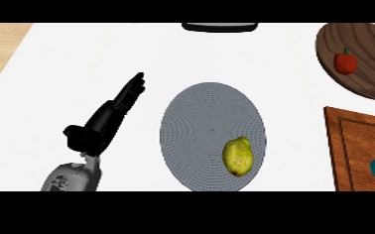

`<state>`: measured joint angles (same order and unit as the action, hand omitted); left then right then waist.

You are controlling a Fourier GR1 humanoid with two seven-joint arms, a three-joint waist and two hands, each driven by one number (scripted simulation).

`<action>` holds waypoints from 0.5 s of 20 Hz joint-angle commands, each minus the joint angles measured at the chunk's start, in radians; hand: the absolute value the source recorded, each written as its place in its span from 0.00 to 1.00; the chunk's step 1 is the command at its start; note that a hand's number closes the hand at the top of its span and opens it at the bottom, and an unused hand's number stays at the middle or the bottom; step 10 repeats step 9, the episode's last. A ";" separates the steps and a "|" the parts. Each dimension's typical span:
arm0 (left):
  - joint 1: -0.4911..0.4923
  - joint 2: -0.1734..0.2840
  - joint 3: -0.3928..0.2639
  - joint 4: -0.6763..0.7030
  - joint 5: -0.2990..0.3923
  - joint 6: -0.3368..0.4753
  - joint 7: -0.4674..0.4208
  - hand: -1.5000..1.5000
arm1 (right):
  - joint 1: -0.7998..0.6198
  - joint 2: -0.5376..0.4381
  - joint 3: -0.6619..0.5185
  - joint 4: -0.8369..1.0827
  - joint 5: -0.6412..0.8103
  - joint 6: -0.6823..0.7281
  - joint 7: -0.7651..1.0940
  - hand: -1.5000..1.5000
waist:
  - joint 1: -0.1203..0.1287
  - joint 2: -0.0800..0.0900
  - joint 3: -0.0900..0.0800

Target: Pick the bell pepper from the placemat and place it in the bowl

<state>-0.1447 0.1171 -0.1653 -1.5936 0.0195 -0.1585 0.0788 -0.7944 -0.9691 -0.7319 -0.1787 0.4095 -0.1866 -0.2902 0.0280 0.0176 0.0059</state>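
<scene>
A small red bell pepper (346, 62) with a green stem lies inside the brown wooden bowl (359, 82) at the upper right, which the picture's edge cuts off. In the middle of the counter is a round grey placemat (201, 124). On its lower right part rests a yellow-green fruit (238, 156). My left hand (106, 119) shows at the left, open, its straight fingers pointing up and to the right beside the placemat, touching nothing. No right hand shows in the view.
A brown wooden board (355, 146) fills the lower right edge, with a bit of something teal (372, 166) on it. A dark object (219, 27) sits at the counter's far edge. Bare white counter lies between the placemat and the bowl.
</scene>
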 commanded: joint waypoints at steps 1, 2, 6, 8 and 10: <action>0.038 0.026 0.018 -0.030 0.010 -0.014 0.003 0.50 | 0.107 -0.084 -0.087 0.013 -0.085 0.079 -0.085 0.00 | -0.009 -0.005 0.001; 0.030 0.009 0.003 -0.046 0.003 -0.001 0.012 0.50 | 0.137 -0.101 -0.096 0.022 -0.095 0.125 -0.105 0.00 | -0.011 -0.005 0.001; 0.010 0.034 0.045 0.013 0.020 -0.026 -0.010 0.50 | 0.211 -0.129 -0.109 0.029 -0.110 0.191 -0.151 0.00 | -0.009 -0.001 0.001; 0.021 -0.010 0.007 0.011 -0.007 0.006 -0.022 0.50 | 0.259 -0.121 -0.133 0.044 -0.135 0.233 -0.188 0.00 | -0.013 -0.002 0.003; 0.010 -0.012 -0.005 -0.032 -0.002 0.004 0.022 0.50 | 0.267 -0.130 -0.144 0.048 -0.147 0.251 -0.188 0.00 | -0.010 -0.003 0.004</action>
